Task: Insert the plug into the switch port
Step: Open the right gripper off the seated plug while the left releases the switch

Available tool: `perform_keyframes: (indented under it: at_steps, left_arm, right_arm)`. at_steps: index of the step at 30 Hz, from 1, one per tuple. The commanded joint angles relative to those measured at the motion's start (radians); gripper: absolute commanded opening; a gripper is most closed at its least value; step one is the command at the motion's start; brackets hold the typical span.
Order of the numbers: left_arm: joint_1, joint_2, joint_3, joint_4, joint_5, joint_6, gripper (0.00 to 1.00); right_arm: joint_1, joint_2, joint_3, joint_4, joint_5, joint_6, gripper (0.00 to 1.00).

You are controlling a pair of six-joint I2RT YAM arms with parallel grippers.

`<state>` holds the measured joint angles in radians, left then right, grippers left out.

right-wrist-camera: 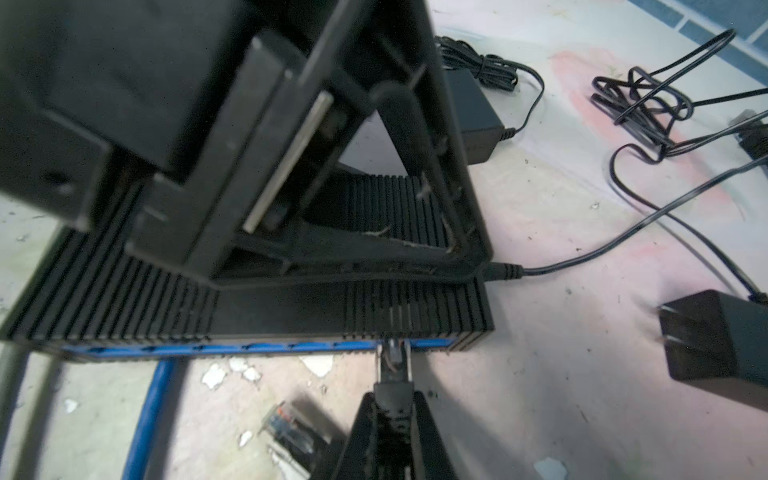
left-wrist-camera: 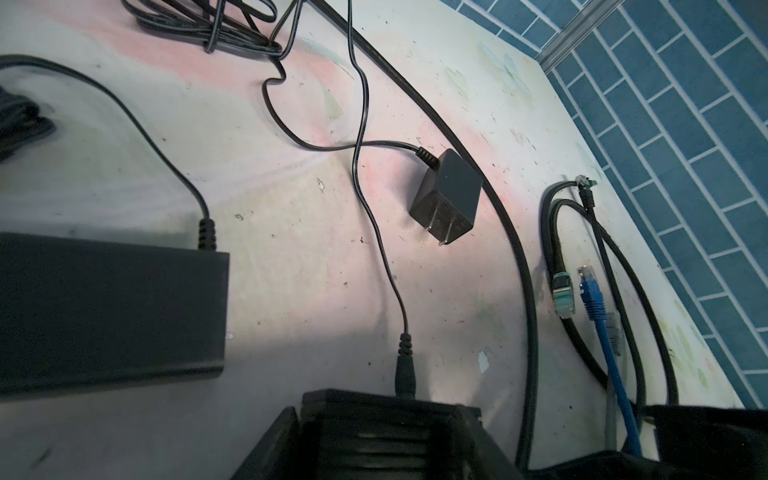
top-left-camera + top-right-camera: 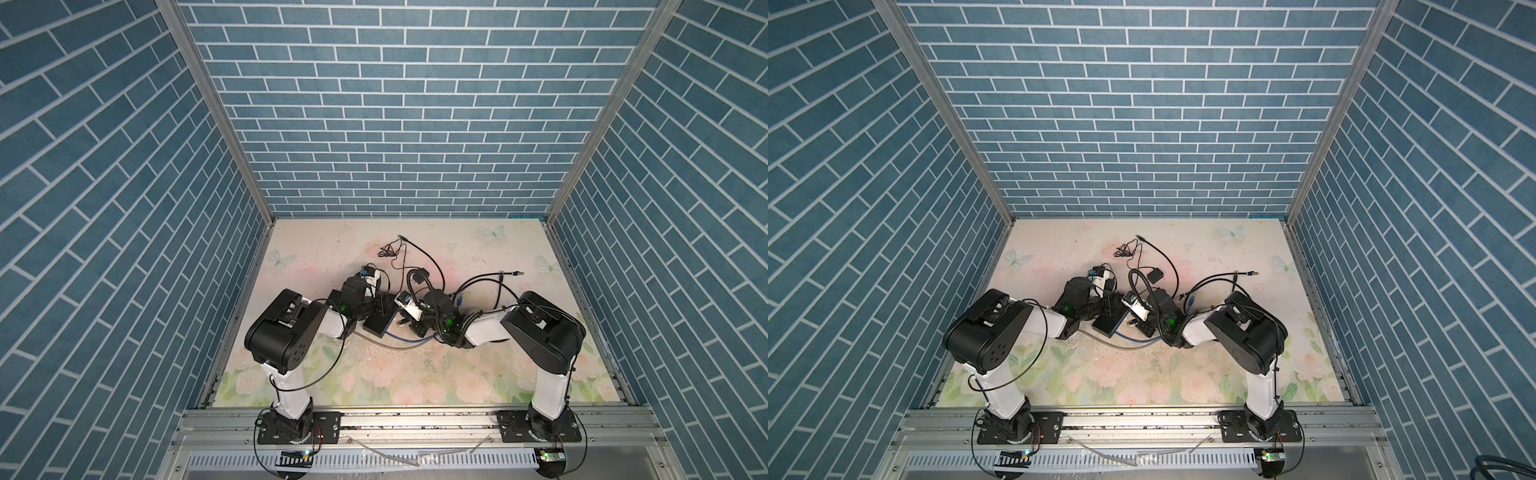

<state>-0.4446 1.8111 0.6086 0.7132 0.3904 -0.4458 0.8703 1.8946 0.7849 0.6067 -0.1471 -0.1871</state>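
right gripper (image 1: 392, 401) clamped on plug (image 1: 392, 368), tip at the switch (image 1: 291, 309) port; left gripper (image 3: 382, 306) jaws apart, resting on switch.

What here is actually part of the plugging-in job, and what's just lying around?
In the job: switch, plug, right gripper holding it.
Lying about: wall adapter, power brick, blue cable, green-tipped cable.

I'm seeing the floral table (image 3: 478, 365) carrying the switch (image 1: 291, 309), wall adapter (image 2: 446, 195), power brick (image 2: 104, 307) and blue cable (image 2: 593, 297).
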Motion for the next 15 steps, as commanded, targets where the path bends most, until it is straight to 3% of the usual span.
perform_keyframes:
  at_steps: [1,7,15]
  left_arm:
    - [-0.150,0.047,-0.012,-0.118,0.358,0.021,0.57]
    - [-0.152,0.061,-0.011,-0.081,0.368,0.001,0.57]
    - [-0.145,0.045,-0.008,-0.151,0.155,0.032,0.61]
  right_arm:
    - [0.031,0.033,0.173,0.208,-0.089,-0.044,0.00]
    - [0.031,0.049,0.212,0.197,-0.081,-0.064,0.00]
    - [0.024,0.048,0.234,0.033,-0.057,-0.113,0.00]
